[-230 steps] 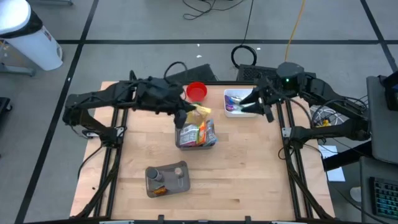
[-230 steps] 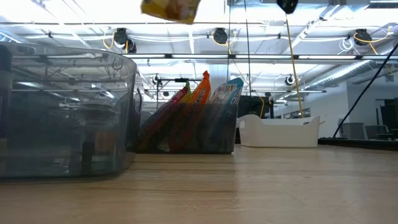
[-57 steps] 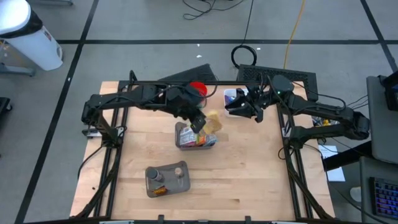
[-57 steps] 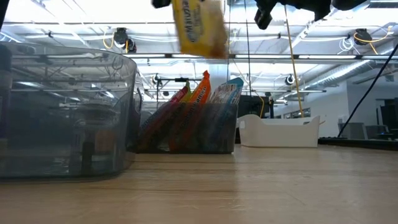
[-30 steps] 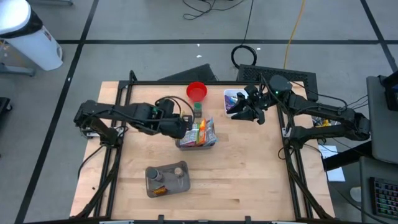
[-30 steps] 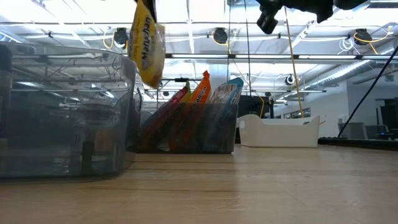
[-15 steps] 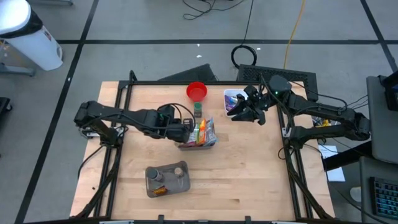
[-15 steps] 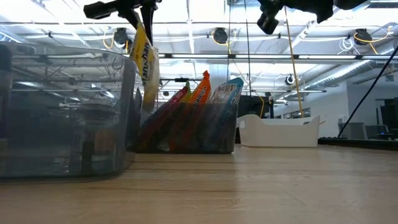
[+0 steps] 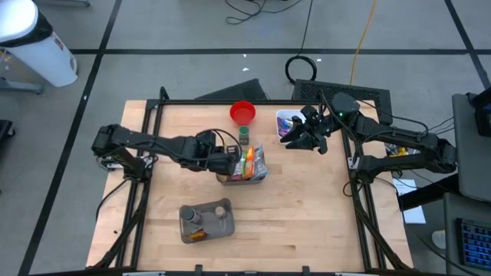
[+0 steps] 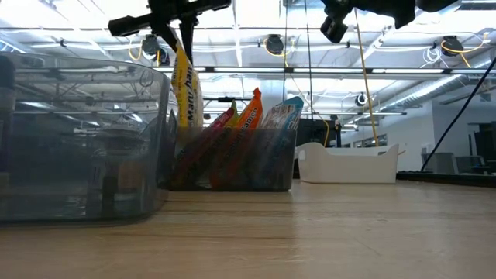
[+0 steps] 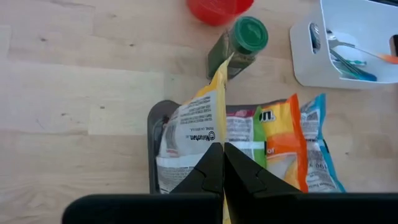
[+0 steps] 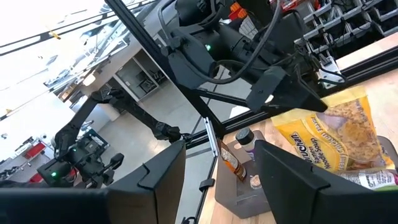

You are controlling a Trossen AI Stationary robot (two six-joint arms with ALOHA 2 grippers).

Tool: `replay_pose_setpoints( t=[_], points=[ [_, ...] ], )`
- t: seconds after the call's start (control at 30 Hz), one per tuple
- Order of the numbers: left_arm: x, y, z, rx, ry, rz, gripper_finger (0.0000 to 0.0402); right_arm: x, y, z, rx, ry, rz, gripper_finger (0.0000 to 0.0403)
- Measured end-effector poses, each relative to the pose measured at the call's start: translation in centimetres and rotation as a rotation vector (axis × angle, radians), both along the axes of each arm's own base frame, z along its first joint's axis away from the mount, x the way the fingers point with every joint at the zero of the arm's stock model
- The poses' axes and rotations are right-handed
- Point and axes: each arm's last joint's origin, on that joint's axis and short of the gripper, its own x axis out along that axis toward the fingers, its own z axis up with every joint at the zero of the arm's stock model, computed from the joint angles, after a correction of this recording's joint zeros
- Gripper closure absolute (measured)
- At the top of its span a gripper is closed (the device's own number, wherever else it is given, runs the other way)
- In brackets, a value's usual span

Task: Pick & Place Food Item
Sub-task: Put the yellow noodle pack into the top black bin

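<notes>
One yellow "Maruchan" packet [image 11: 208,118] clenched in left tool [image 11: 222,167], right tool [image 12: 217,165] released.

The right pincer [image 12: 216,177] stands parted; beyond it the left pincer [image 12: 292,99] clamps a yellow noodle packet [image 12: 339,140] above a bin of snack packets.

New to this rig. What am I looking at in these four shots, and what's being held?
Two dark robot arms work at a wooden table. One shot looks straight down, one looks level across the tabletop, and the other two come from cameras on each arm's wrist. The left hand is shut on a yellow noodle packet, holding it upright over a grey bin of snack packets at mid-table. The right hand waits, empty, above a white tray of utensils. Also on the table: a red bowl, a green-capped spice jar, and a clear bin of bottles near the front.
</notes>
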Motion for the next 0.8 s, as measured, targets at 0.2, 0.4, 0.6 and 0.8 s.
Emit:
replay_pose_setpoints(
  t=[0.2,0.4,0.6,0.8],
  points=[
    [1.7,0.8,-1.8,-0.014,0.043,-0.016,0.0401,0.0,0.0,0.0,0.001,0.002,0.000,0.0220],
    [4.5,0.9,-5.4,-0.092,0.099,-0.088,0.0401,0.0,0.0,-0.1,0.008,0.015,0.000,0.0222],
    [6.1,0.7,-6.8,-0.099,0.059,-0.113,0.0401,0.0,0.0,-0.4,0.019,0.040,0.000,0.0223],
    [6.1,1.1,-6.8,-0.089,0.058,-0.104,0.0397,0.0,0.0,-0.4,0.018,0.041,0.001,0.0223]
  ],
)
